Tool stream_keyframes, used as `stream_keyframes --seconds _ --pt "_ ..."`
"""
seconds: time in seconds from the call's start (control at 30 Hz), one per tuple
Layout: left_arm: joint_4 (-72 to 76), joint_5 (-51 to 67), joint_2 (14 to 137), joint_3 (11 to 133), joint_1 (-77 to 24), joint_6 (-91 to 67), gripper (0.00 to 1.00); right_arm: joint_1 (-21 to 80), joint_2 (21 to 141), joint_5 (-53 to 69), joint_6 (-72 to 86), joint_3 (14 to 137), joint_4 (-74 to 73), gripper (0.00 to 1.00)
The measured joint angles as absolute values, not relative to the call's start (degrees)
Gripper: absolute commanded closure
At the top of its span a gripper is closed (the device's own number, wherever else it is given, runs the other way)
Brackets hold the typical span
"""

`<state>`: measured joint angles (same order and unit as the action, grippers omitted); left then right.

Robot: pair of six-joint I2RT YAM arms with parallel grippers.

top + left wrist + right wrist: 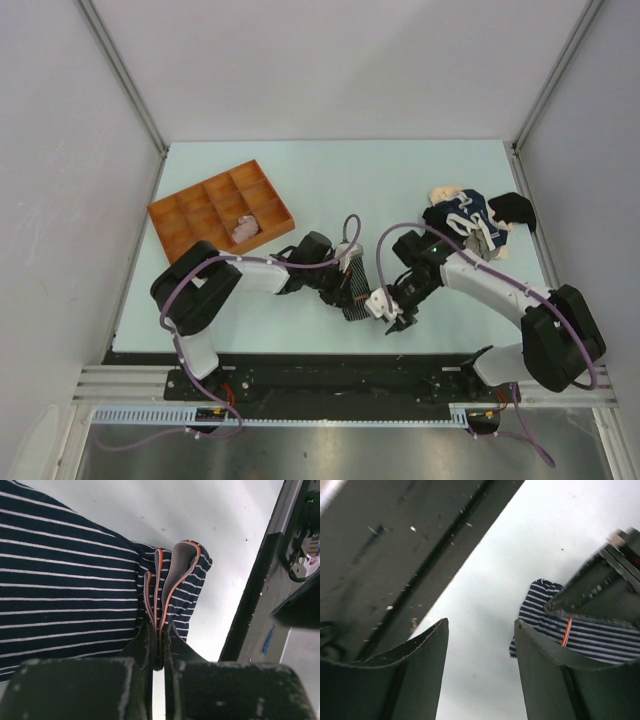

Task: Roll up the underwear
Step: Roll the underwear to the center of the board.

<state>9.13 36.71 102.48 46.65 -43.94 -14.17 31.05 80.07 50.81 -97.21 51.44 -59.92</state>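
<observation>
While the left gripper (157,632) pinched the striped underwear (70,590) at its fold, the right gripper (481,625) gaped empty at three o'clock. A one-sided pull could unroll it.

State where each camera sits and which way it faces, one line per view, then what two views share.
Top external: above and behind the arms, looking down on the table, tray and underwear pile; left arm and right arm show.
Left wrist: on the left arm, looking along the left hand, shut on the striped underwear; its fingers show.
Right wrist: on the right arm, looking past the open right hand at the table; its fingers show.
Shared: both wrist views show the striped underwear.
</observation>
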Motion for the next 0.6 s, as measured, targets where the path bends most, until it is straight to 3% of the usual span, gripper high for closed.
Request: stream_keyframes --seconds 0.17,0.6 --pt "8.43 37.54 103.09 47.35 -43.55 -14.96 1.0 39.11 78.54 42.35 -92.31 45.58 -44.12 0.4" --pt "9.04 37.6 103.09 47.05 -43.4 -15.62 0.99 41.82 81.49 30.85 -86.13 41.39 -27.22 0.39"
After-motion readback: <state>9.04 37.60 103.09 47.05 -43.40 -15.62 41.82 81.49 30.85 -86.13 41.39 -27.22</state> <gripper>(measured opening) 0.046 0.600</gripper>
